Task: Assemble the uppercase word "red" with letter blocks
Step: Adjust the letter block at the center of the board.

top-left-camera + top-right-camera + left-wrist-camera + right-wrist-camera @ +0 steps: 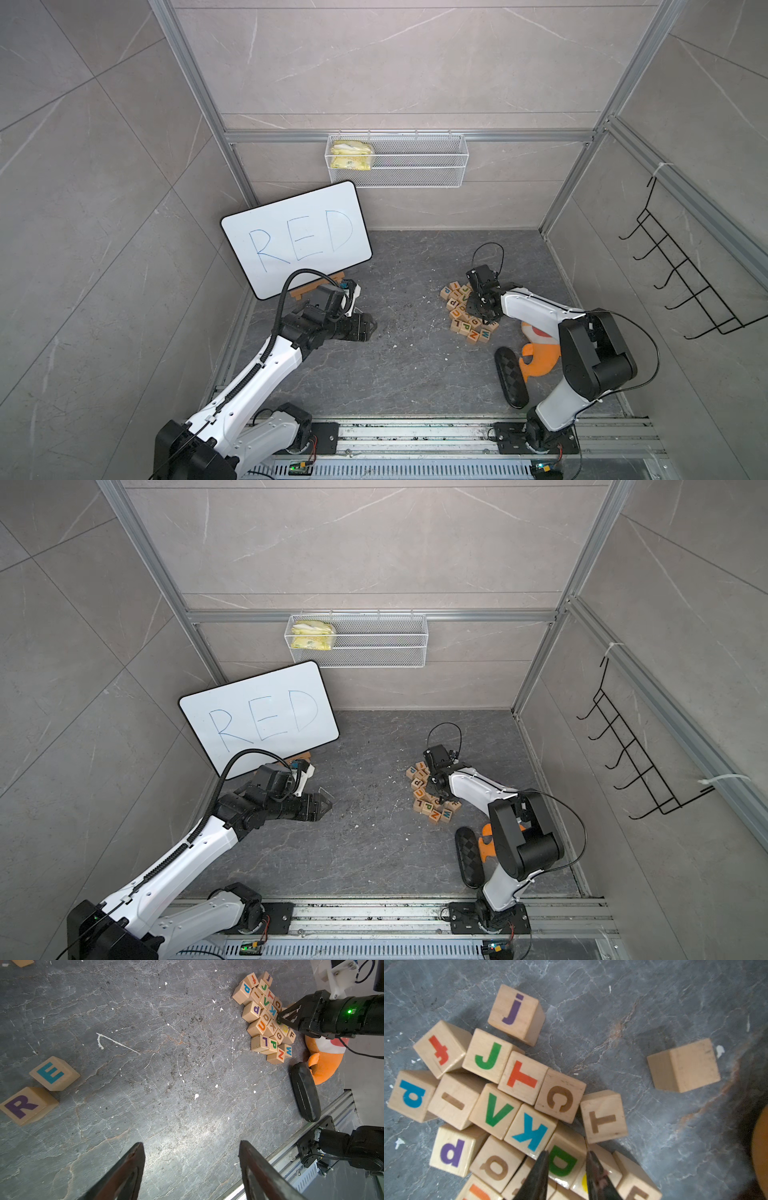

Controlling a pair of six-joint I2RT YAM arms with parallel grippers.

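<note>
The letter blocks are light-wood cubes. A purple R block (27,1105) and a blue E block (54,1073) lie side by side on the dark floor, the E slightly askew. Several other blocks form a pile (467,309) at the right. My right gripper (567,1151) points down into that pile, open, one finger on each side of a green D block (562,1164) that still sits among its neighbours. It shows over the pile as the right gripper (278,1019). My left gripper (191,1144) hovers open over bare floor with nothing between its fingers, to the right of R and E.
A white board (297,237) with "RED" written on it leans at the back left. An orange plush (538,353) and a black oblong object (511,378) lie in front of the pile. One blank-faced block (683,1066) sits apart. A metal rail (415,432) runs along the front.
</note>
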